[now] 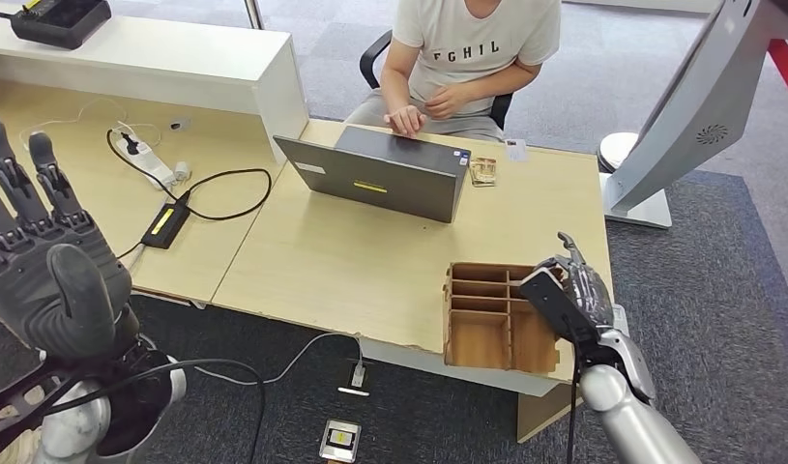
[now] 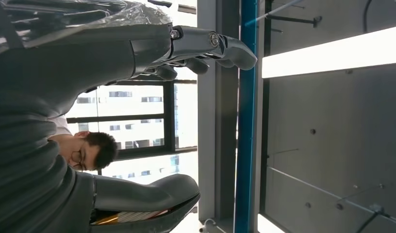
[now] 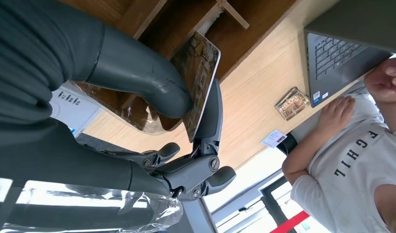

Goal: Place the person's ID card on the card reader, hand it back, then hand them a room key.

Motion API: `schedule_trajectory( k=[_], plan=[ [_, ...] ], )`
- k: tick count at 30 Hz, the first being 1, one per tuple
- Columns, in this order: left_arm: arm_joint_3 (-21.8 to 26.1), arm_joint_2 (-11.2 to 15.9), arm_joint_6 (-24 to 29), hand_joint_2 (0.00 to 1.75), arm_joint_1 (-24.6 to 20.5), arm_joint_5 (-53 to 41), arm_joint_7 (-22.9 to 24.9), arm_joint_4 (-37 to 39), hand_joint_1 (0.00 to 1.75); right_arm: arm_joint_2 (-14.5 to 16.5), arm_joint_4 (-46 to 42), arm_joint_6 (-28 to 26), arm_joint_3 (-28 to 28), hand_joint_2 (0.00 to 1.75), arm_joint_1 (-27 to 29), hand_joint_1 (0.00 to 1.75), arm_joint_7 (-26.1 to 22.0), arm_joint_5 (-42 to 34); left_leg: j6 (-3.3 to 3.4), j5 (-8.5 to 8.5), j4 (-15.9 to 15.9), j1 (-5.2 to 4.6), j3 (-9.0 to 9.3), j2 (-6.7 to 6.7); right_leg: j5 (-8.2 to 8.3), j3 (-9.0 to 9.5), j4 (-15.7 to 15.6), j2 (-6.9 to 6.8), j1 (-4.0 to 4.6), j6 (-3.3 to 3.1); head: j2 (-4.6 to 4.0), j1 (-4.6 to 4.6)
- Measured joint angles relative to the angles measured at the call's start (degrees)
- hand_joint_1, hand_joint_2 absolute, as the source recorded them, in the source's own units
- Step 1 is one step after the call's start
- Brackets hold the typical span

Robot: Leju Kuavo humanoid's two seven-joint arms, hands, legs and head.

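Note:
My right hand (image 1: 578, 285) hovers over a wooden compartment box (image 1: 479, 338) at the table's near right corner. In the right wrist view it pinches a card (image 3: 201, 77) with a brownish picture between thumb and finger, just above the box's compartments (image 3: 137, 19). My left hand (image 1: 42, 261) is raised at the left, fingers (image 2: 225, 48) spread upward, holding nothing. The person (image 1: 467, 53) sits at the table's far side behind a grey laptop (image 1: 380, 174), both hands in front of them. A small clear-cased item (image 1: 483, 171) and a white card (image 1: 515, 148) lie beside the laptop.
A power strip (image 1: 153, 164) and a black adapter (image 1: 165, 224) with cables lie on the left table. A white counter (image 1: 177, 63) stands at the back left, a large white stand (image 1: 670, 126) at the right. A small device (image 1: 339, 440) sits on the floor.

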Motion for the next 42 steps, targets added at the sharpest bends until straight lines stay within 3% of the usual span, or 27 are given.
schedule_trajectory(
  k=[7, 12, 19, 27, 35, 42],
  plan=[
    [0.03, -0.05, 0.00, 1.75, 0.17, -0.46, 0.00, -0.10, 0.00, 0.77, 0.20, -2.46, 0.46, 1.75, -0.88, 1.75, -0.46, 0.15, 0.00, 0.00, 0.00, 0.00, 0.00, 0.00, 0.00, 0.00, 0.00, 0.00, 0.00, 0.00, 0.00, -0.01],
    [0.09, -0.12, -0.56, 1.75, 0.60, -0.72, 0.00, -0.37, 0.00, 0.56, -3.77, -6.35, 0.42, 1.75, -1.98, 1.75, 2.12, 1.01, 0.00, 0.00, 0.01, -0.01, 0.04, 0.02, 0.01, -0.01, 0.00, 0.01, 0.00, 0.00, 0.00, -0.01],
    [0.14, -0.76, -2.80, 1.75, 0.37, 0.66, 0.00, -0.30, 0.00, -1.98, -14.95, -9.37, -0.39, 1.75, -2.65, 1.75, 7.10, 3.08, 0.00, 0.00, 0.02, -0.02, 0.07, 0.02, 0.01, -0.01, 0.00, 0.03, 0.00, -0.01, 0.00, -0.01],
    [0.04, -2.03, -6.25, 1.75, -0.97, 2.37, 0.01, 0.58, 0.00, -4.70, -23.12, -9.08, -1.21, 1.75, -3.73, 1.75, 9.74, 2.35, 0.00, 0.00, 0.02, -0.02, 0.06, 0.02, 0.02, -0.01, -0.01, 0.05, -0.01, -0.01, 0.00, -0.01],
    [-0.03, -4.29, -10.17, 1.75, -2.79, 4.17, 0.01, 2.76, 0.00, -4.69, -19.72, -6.45, -0.73, 1.75, -11.05, 1.75, 8.82, -1.24, 0.00, 0.02, 0.02, -0.01, 0.03, 0.01, 0.05, -0.01, 0.00, 0.04, -0.01, -0.04, 0.00, -0.01],
    [-0.05, -5.88, -9.67, 1.75, -4.94, 4.08, 0.02, 4.20, 0.00, -1.46, -9.54, -6.04, 0.96, 1.75, -19.77, 1.75, 7.95, 1.09, -0.01, 0.03, 0.02, 0.00, 0.00, 0.00, 0.07, -0.02, 0.03, 0.04, -0.01, -0.03, 0.00, -0.01]
  ],
)
